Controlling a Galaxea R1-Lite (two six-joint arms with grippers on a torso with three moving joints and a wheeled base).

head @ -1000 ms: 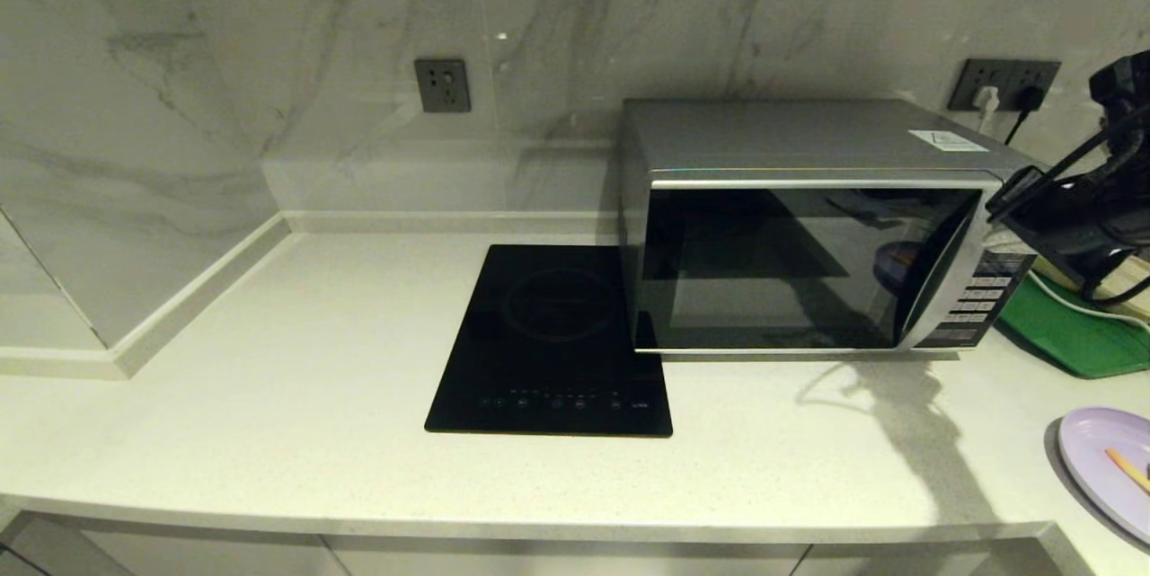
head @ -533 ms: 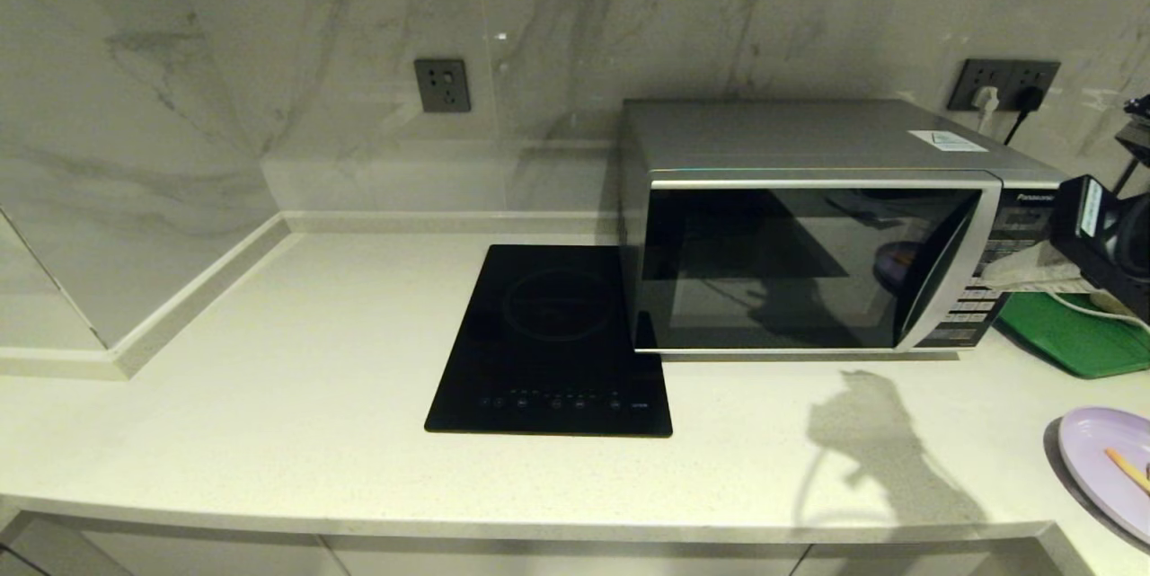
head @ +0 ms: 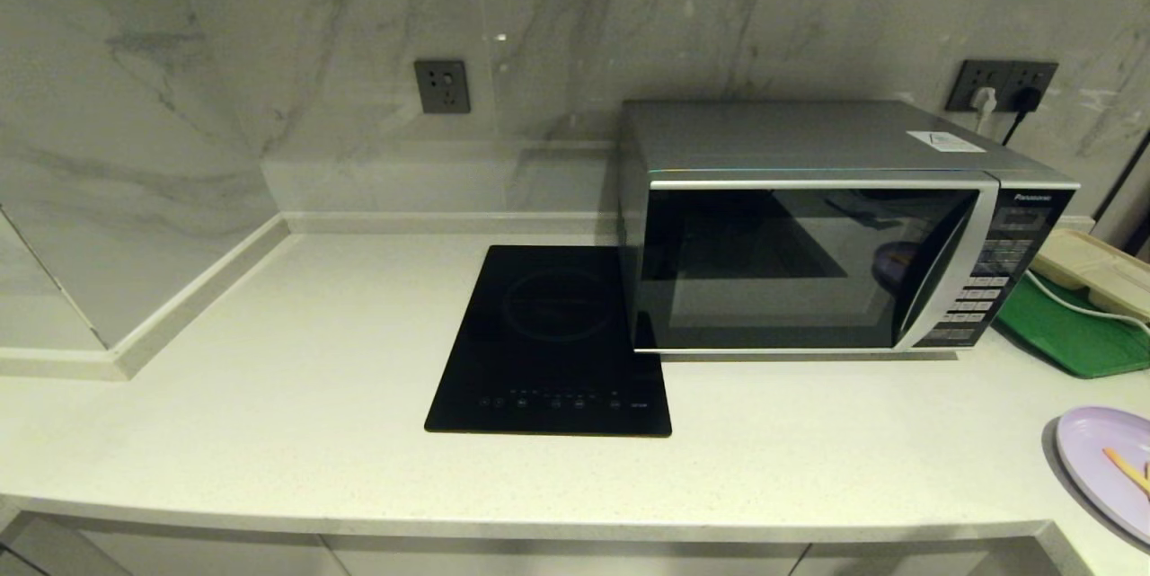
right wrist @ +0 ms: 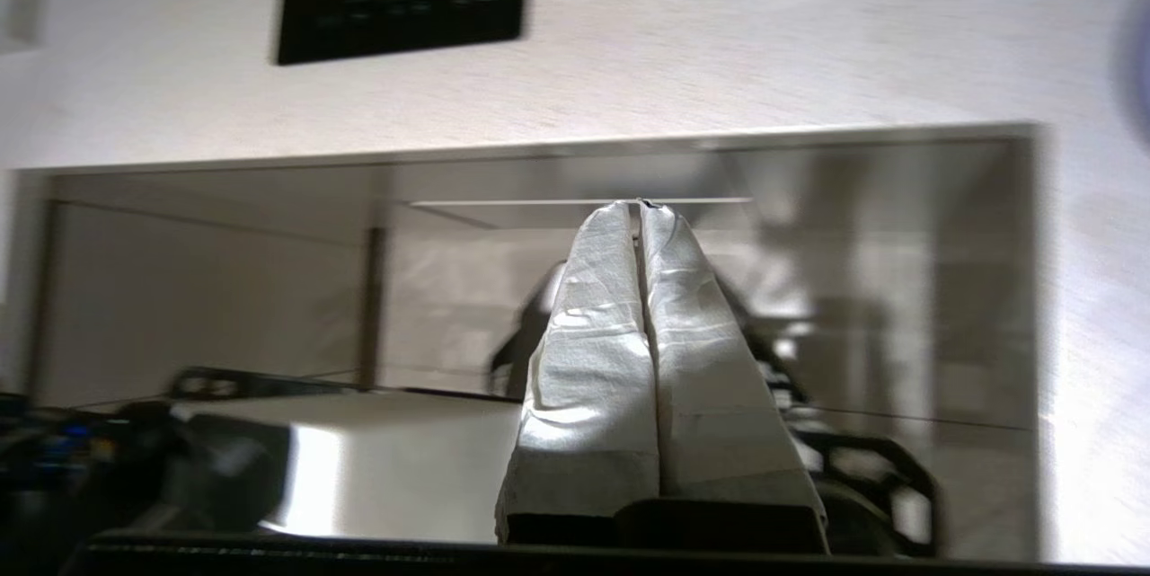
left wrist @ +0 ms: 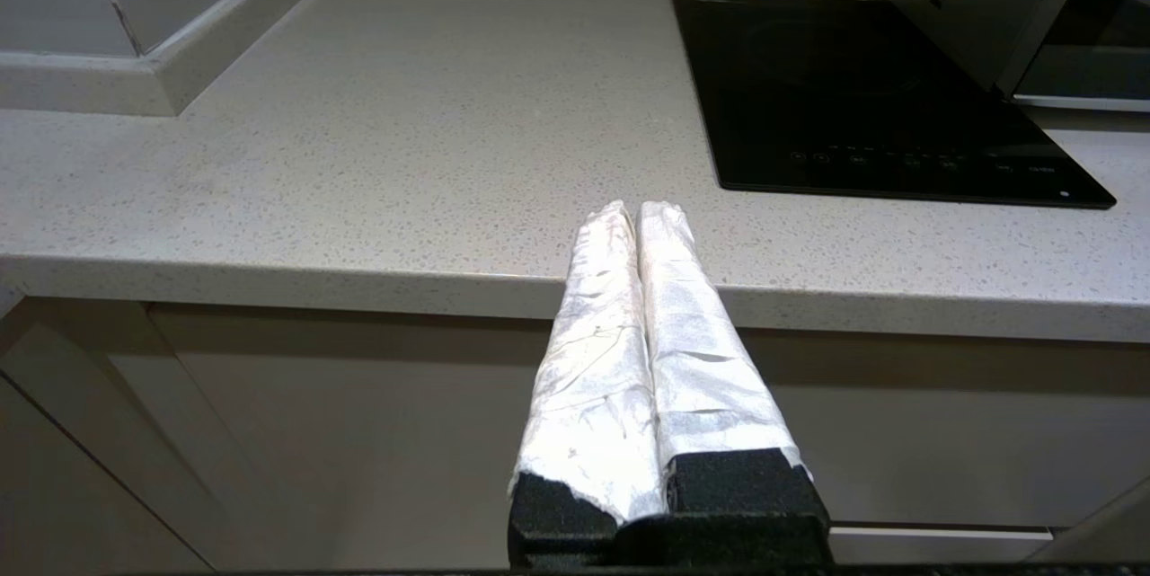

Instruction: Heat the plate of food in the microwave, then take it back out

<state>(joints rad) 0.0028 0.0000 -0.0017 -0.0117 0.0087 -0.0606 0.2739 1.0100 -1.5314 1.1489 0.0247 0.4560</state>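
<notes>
Round lavender plate of food (head: 1101, 466): cut off at the head view's right edge, near the counter's front; one or two orange-yellow sticks visible. Boxy silver microwave (head: 835, 230): door closed, interior dark behind the glass. Flat green tray (head: 1069, 333): partly hidden beside the microwave. Left gripper (left wrist: 640, 209): white-wrapped fingers pressed together, empty, at the counter's front edge. Right gripper (right wrist: 641, 209): likewise closed and empty, above counter level. Pale speckled countertop (head: 296, 360); black glass hob (head: 557, 338); marble-veined wall (head: 269, 46).
</notes>
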